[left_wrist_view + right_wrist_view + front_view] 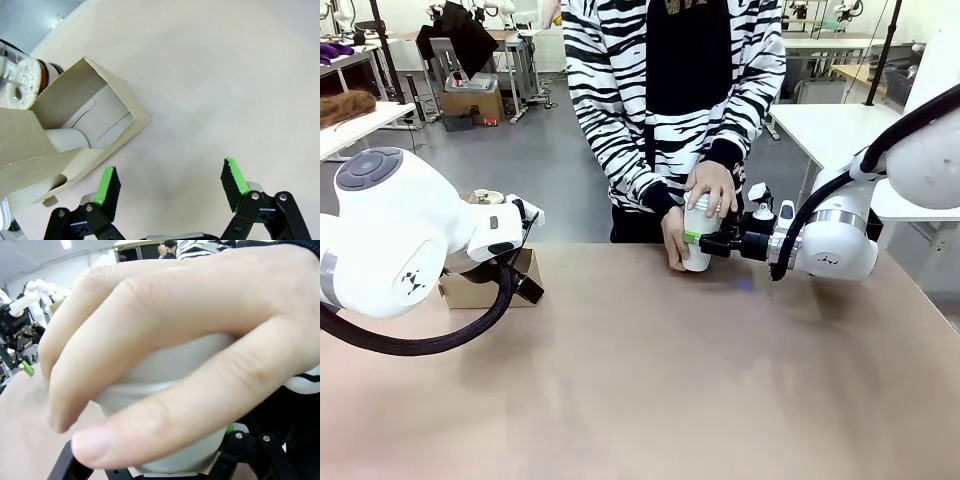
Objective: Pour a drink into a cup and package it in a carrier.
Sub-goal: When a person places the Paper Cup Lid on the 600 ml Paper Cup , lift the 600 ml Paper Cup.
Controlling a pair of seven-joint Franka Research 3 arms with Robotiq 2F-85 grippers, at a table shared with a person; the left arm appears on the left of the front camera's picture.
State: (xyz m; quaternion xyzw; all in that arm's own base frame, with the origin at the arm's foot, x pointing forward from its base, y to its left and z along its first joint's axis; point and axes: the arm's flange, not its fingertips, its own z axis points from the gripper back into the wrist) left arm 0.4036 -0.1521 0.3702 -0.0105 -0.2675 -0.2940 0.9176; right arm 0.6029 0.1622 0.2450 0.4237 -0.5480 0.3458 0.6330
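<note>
Cup (700, 258), upright and pinched by the right gripper (705, 240) mid-frame, stands well right of the carrier (485, 290) beside the spread left gripper (170, 176).

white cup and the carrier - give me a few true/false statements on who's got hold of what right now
1. The right gripper is shut on the white paper cup. True.
2. The person has just one hand on the cup. False: one hand covers its top and the other hand holds its side.
3. The fingers of the left gripper clamp the cardboard carrier. False: they are open, holding nothing, over bare table beside the carrier.
4. The carrier sits on the robot's left part of the table. True.
</note>
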